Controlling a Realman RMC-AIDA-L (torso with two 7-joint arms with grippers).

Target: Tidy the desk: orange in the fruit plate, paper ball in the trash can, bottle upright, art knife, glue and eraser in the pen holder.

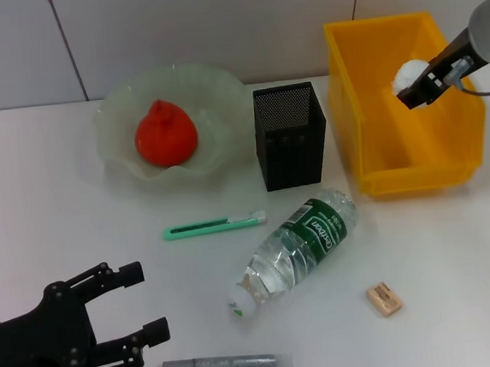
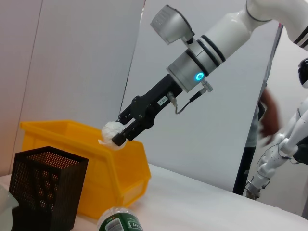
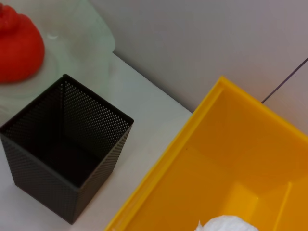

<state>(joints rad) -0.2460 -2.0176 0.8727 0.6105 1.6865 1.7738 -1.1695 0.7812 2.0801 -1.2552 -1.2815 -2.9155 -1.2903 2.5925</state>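
My right gripper [image 1: 415,91] hangs above the yellow trash can [image 1: 379,146], opening around the white paper ball [image 1: 408,74]; the left wrist view shows the paper ball [image 2: 110,132] between the fingers over the bin's rim. The orange [image 1: 165,134] lies in the pale-green fruit plate [image 1: 118,109]. The empty black mesh pen holder [image 1: 290,134] stands between plate and bin. On the desk lie the bottle [image 1: 298,246] on its side, the mint-green art knife [image 1: 214,226], the grey glue stick [image 1: 227,365] and the tan eraser [image 1: 384,299]. My left gripper [image 1: 148,302] is open near the front left, beside the glue.
A white wall runs close behind the plate, the pen holder and the bin. In the left wrist view another robot and a person stand in the background, off the desk.
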